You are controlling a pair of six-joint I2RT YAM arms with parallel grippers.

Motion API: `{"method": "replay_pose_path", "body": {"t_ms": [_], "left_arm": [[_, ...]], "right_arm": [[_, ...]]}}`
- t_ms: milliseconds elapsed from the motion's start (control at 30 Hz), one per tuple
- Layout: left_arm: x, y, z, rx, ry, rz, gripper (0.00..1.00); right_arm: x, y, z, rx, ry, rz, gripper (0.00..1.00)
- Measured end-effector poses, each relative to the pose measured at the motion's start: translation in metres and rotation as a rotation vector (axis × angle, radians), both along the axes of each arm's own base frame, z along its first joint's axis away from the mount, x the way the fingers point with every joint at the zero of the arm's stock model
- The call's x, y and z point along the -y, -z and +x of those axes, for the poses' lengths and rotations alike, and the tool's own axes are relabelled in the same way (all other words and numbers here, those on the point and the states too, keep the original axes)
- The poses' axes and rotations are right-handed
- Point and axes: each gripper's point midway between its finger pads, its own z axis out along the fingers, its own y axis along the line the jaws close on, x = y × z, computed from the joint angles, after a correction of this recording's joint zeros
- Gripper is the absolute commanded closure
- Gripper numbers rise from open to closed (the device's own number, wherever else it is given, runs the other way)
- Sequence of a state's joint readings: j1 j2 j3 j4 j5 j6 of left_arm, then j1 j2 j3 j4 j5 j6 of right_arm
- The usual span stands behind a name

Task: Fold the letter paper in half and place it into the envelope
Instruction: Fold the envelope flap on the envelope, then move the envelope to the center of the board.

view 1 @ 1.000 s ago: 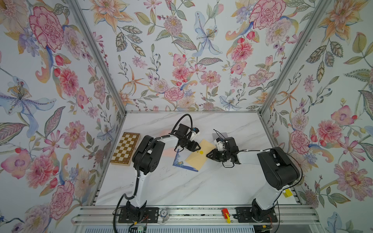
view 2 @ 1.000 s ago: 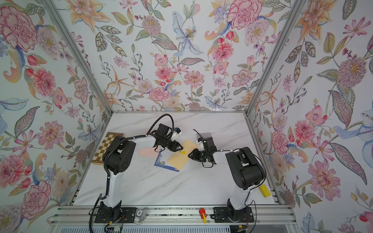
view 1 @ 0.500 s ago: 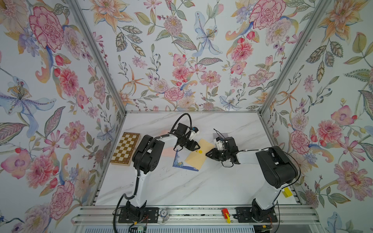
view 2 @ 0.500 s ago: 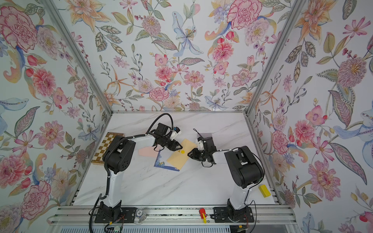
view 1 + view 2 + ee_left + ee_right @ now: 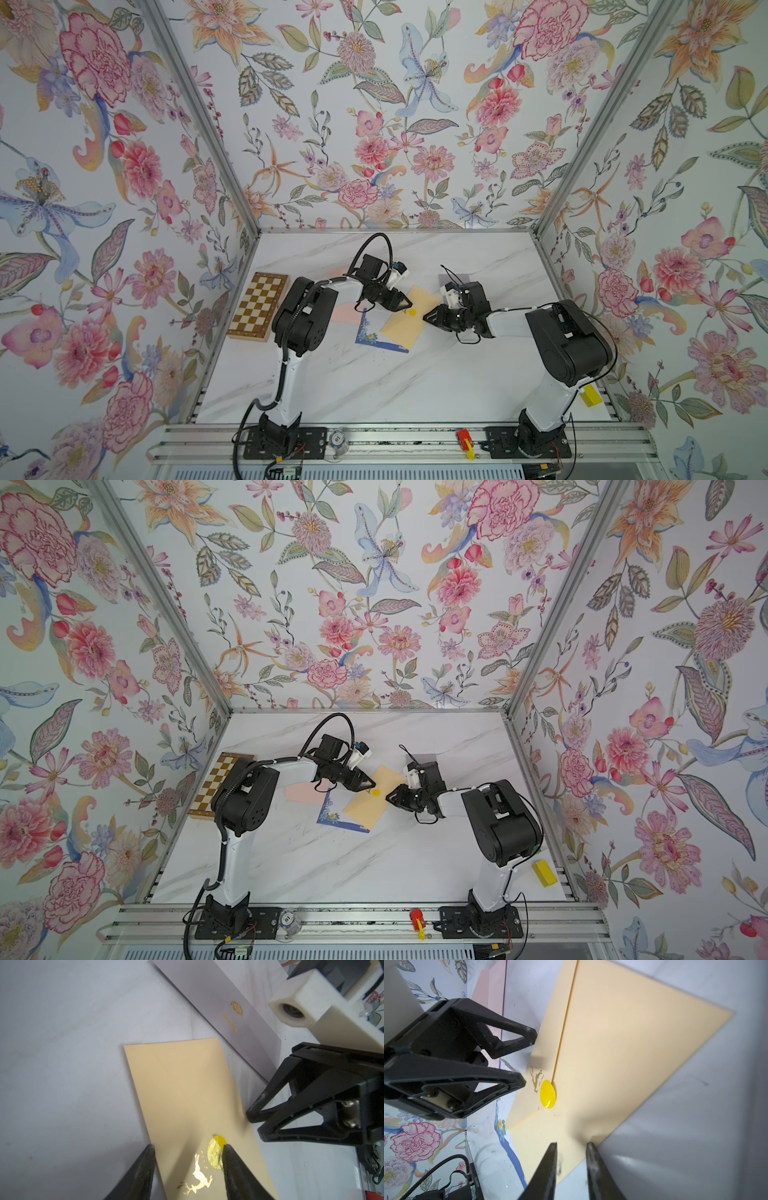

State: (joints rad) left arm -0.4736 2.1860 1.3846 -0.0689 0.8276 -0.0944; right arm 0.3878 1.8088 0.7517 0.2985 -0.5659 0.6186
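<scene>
A tan envelope (image 5: 409, 324) with a round yellow sticker (image 5: 548, 1094) and a gold deer lies flat on the marble table, partly covering the letter paper (image 5: 371, 330). The paper is white with a blue floral border (image 5: 501, 1126). My left gripper (image 5: 405, 305) hovers open at the envelope's flap side. In the left wrist view its fingers (image 5: 230, 1167) straddle the deer, one tip beside the sticker. My right gripper (image 5: 429, 318) comes from the opposite side. Its jaws stand a narrow gap apart at the envelope's long edge, with nothing between them.
A pink sheet (image 5: 343, 311) lies under my left arm, and a chessboard (image 5: 258, 305) sits by the left wall. A grey card (image 5: 228, 1018) lies behind my right wrist. A yellow block (image 5: 590, 395) sits at the front right corner of the table.
Hardly anything differs. Both grippers stay at the envelope, and the right arm has crept a little toward it.
</scene>
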Motion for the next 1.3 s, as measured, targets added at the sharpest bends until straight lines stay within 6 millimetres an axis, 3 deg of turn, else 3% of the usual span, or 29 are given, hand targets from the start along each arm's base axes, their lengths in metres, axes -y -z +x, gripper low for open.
{"method": "replay_pose_path", "body": {"t_ms": [333, 533, 800, 867, 967, 1133, 1300], "left_arm": [[0.0, -0.002, -0.001, -0.006, -0.015, -0.046, 0.45], [-0.006, -0.008, -0.025, -0.082, -0.053, -0.054, 0.45], [-0.011, -0.067, -0.039, -0.026, -0.09, -0.119, 0.45], [-0.016, -0.072, -0.047, -0.019, -0.102, -0.127, 0.45], [-0.028, -0.062, -0.065, -0.051, -0.134, -0.112, 0.46], [-0.049, -0.022, -0.099, -0.164, -0.192, -0.072, 0.47], [-0.058, -0.003, -0.115, -0.221, -0.233, -0.068, 0.5]], "right_arm": [[0.0, -0.003, 0.001, -0.012, 0.003, 0.031, 0.69], [0.008, -0.007, -0.006, 0.011, 0.009, -0.07, 0.67], [-0.005, -0.026, -0.015, 0.11, -0.05, -0.206, 0.65], [-0.01, -0.027, -0.02, 0.124, -0.069, -0.22, 0.65], [-0.019, -0.027, -0.027, 0.128, -0.108, -0.215, 0.66], [-0.038, -0.032, -0.034, 0.145, -0.162, -0.157, 0.68], [-0.042, -0.015, -0.039, 0.107, -0.185, -0.158, 0.69]]}}
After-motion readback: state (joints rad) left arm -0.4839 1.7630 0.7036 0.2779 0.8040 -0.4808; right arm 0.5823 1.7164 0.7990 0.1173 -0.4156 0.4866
